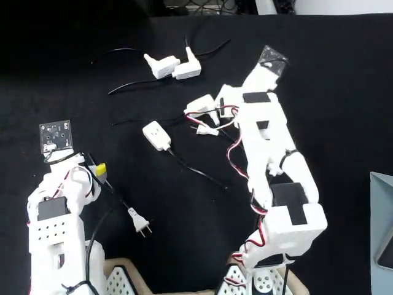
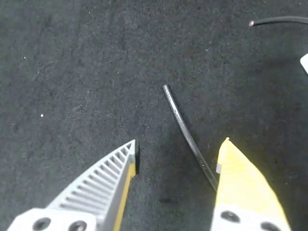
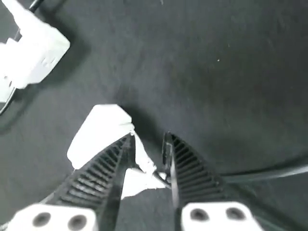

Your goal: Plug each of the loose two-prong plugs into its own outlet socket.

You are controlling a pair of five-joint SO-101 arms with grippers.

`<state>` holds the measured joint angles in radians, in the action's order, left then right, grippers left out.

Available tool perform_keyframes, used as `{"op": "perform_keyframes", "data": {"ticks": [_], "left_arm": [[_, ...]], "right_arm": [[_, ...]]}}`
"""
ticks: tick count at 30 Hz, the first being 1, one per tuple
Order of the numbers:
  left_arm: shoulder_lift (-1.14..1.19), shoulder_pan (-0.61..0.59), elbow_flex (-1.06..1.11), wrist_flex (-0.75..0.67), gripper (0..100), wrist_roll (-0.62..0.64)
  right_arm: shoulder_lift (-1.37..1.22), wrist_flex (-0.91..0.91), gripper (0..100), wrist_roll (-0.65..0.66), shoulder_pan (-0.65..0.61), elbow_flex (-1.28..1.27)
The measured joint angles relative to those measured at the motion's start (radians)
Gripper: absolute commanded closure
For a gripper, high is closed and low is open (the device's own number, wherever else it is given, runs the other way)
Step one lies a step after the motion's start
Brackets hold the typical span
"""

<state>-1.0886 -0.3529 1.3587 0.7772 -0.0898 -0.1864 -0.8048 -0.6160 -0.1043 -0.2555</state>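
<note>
My right gripper (image 3: 147, 142) is shut on a small white plug (image 3: 140, 169), which presses against a white outlet block (image 3: 98, 132). In the high view this gripper (image 1: 206, 118) sits mid-table, with the plug (image 1: 207, 129) and block (image 1: 199, 103) beside it. Another white outlet socket (image 1: 156, 135) lies to its left on a black cord. A white two-prong plug (image 1: 140, 223) lies loose near the front. My left gripper (image 2: 180, 141) hangs open over that plug's black cable (image 2: 185, 132), yellow fingertip (image 1: 100, 168) beside it.
Two white plug-and-socket pieces (image 1: 175, 66) lie together at the back, black cords trailing off them; one shows in the right wrist view (image 3: 29, 53). A loose cable end (image 2: 279, 20) lies farther off. A grey object (image 1: 382, 227) stands at the right edge.
</note>
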Motion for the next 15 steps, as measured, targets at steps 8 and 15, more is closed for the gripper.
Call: {"op": "perform_keyframes", "data": {"ticks": [8,15], "left_arm": [[0.0,0.0,0.0,0.0,73,0.0],[0.0,0.0,0.0,0.0,73,0.0]], "right_arm": [[-0.002,-0.138,90.0,-0.006,-0.115,0.0],[-0.06,-0.141,77.0,-0.114,-0.158,0.002]]}}
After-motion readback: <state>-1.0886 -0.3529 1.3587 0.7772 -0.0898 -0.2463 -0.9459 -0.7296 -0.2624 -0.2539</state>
